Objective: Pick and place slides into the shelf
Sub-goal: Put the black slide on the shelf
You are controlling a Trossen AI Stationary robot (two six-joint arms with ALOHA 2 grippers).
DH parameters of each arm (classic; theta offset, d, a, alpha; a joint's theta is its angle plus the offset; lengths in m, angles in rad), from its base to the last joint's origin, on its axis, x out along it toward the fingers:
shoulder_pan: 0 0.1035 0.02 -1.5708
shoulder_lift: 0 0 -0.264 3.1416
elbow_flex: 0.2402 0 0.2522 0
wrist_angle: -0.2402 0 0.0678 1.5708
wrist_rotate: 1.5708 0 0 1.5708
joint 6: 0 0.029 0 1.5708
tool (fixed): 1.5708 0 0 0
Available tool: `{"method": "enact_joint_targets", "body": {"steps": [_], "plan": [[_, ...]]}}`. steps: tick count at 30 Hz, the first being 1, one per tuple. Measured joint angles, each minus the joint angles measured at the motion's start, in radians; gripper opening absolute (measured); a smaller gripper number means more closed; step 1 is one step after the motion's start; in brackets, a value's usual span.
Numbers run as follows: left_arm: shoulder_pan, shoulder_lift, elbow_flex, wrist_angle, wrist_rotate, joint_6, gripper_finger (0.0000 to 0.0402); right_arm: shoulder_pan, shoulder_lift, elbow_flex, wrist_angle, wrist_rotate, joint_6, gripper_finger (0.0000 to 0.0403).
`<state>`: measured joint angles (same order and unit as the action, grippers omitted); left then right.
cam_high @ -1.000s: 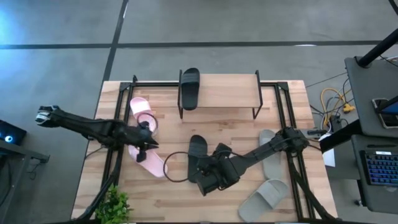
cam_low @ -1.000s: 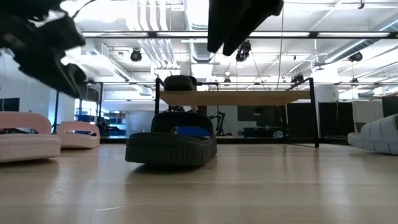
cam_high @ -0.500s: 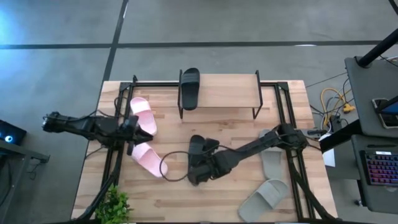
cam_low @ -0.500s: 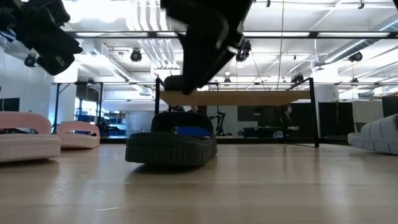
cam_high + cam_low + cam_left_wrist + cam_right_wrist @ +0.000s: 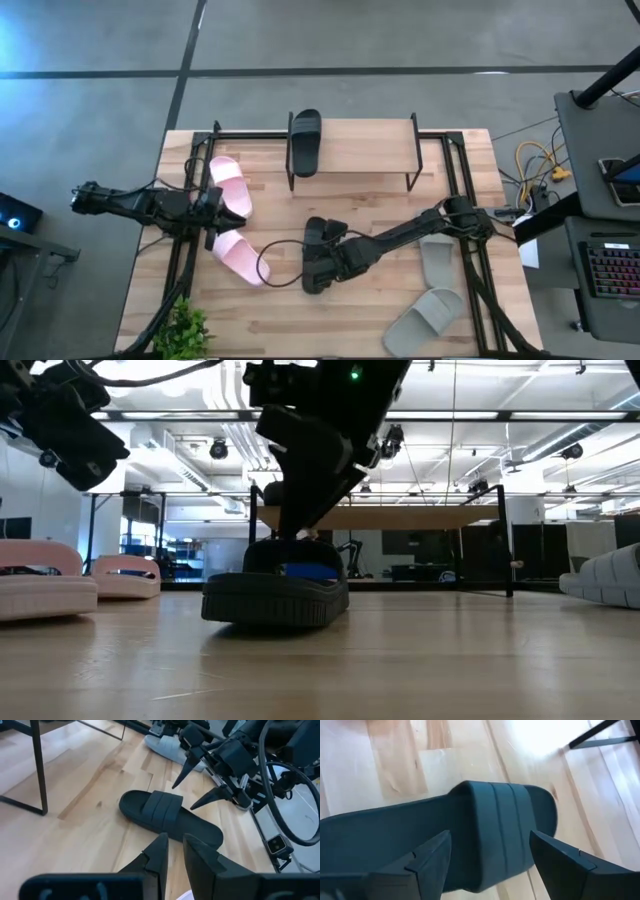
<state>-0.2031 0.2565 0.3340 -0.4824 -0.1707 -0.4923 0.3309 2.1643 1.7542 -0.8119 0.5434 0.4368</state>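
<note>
Six slides total, and one black slide (image 5: 304,142) is already sitting on the shelf (image 5: 365,146), at the board's 9 o'clock end.

Going left to right across the overhead view. The left gripper (image 5: 222,207) hangs at about 9 o'clock on the table, above the two pink slides (image 5: 231,185), fingers nearly together and nothing between them as far as I can see. Looks like it's just waiting.

Middle of the table: the second black slide (image 5: 317,242) lies flat on the wood, sole down, at roughly 6 o'clock from the shelf. The right gripper (image 5: 487,852) is directly over it with jaws spread wide, one finger on each side of the strap, not yet clamped on anything. In the table-level view the fingers have come down to about the strap's top.

Over at 4 o'clock, two grey slides (image 5: 428,318) lie near the table's edge, untouched.

How I'd do the grab: go a bit lower so the fingertips get past the strap's crown, keep the jaws centred across the strap, not the thin sole edge, then close firmly. A lopsided pinch would probably let the slide swing on the lift, which makes landing it next to its mate harder.
</note>
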Motion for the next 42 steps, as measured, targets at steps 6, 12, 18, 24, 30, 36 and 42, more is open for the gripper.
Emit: {"method": "enact_joint_targets", "body": {"steps": [6,12,18,24,30,36,42], "plan": [[0.0,0.015,0.0,0.0,0.0,0.001,0.0045,-0.01,0.0,-0.049,0.031,0.004,-0.004,0.0258],[0.0,0.026,0.0,0.0,0.0,0.001,0.0045,-0.017,0.0,-0.092,0.035,0.008,-0.07,0.0258],[0.0,0.031,0.0,0.0,0.0,0.001,0.0045,-0.031,0.0,-0.108,0.038,0.018,-0.098,0.0237],[0.0,0.031,0.0,0.0,0.0,0.002,0.0045,-0.055,0.0,-0.111,0.046,0.018,-0.094,0.0187],[0.0,0.037,0.0,0.0,0.0,0.001,0.0045,-0.072,0.0,-0.111,0.046,0.019,-0.096,0.0132],[0.0,0.055,0.0,0.001,0.0,0.0,0.0045,-0.072,0.0,-0.111,0.049,0.026,-0.097,0.0059],[0.0,0.081,0.0,0.0,0.0,-0.001,0.0045,-0.072,-0.002,-0.11,0.051,0.045,-0.088,0.0014]]}}
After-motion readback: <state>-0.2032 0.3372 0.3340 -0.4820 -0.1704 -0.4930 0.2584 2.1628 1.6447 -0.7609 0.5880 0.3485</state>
